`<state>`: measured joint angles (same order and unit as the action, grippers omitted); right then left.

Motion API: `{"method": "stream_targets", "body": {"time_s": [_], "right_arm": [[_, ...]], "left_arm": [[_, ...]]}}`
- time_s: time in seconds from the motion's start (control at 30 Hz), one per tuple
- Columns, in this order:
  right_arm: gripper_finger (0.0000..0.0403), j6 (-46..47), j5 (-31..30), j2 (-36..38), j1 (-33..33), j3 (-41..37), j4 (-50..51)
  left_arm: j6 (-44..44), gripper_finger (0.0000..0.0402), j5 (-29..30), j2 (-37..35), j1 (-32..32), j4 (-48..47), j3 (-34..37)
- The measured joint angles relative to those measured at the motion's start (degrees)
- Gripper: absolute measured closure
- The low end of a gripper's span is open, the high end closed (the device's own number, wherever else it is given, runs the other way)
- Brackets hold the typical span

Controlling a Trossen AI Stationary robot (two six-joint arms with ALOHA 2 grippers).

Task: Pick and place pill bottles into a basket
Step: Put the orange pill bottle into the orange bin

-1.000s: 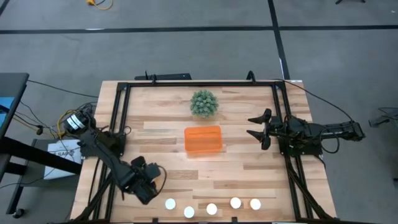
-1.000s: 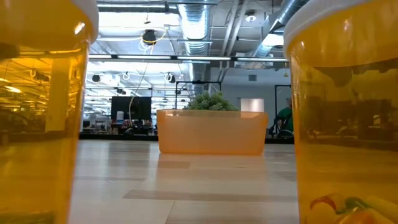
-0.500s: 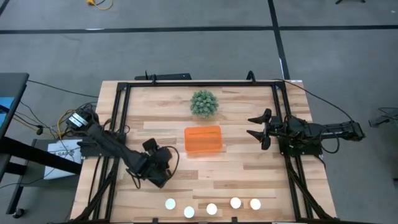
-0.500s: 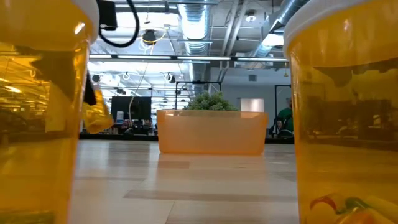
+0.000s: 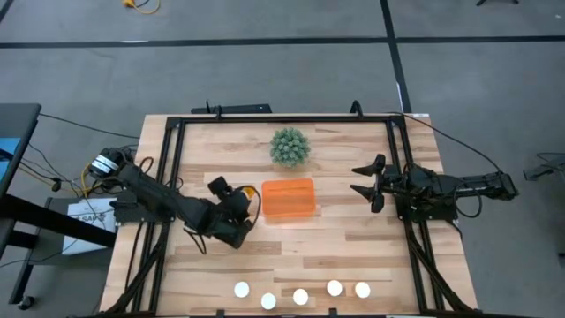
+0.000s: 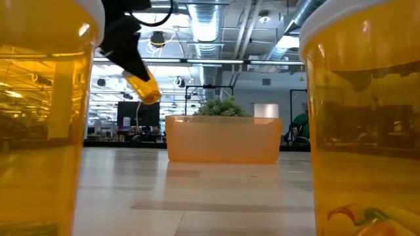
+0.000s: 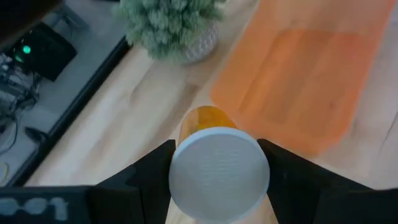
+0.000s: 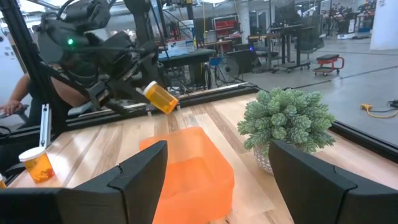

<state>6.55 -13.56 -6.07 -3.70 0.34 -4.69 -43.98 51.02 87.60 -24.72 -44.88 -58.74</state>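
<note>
Left gripper (image 5: 245, 201) carrying one pill bottle (image 6: 143, 87) to the basket (image 5: 288, 200)
Within the last second the left arm had lifted from the tabletop's (image 5: 335, 247) front row, leaving five bottles (image 5: 300, 296); its jaws gripped the bottle just beside the basket's left wall, release apparently next; right gripper (image 5: 364, 179) waited, jaws spread wide
</note>
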Motion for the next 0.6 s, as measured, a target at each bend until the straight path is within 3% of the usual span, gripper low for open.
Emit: {"method": "stream_targets", "body": {"time_s": [0.27,0.6], "right_arm": [[0.0127,0.0,0.0,0.0,0.0,0.0,0.0],[0.0127,0.0,0.0,0.0,0.0,0.0,0.0]], "left_arm": [[22.5,0.0203,-8.0,0.1,7.5,19.5,0.0],[29.2,0.0203,-24.1,0.7,16.4,21.3,0.0]]}}
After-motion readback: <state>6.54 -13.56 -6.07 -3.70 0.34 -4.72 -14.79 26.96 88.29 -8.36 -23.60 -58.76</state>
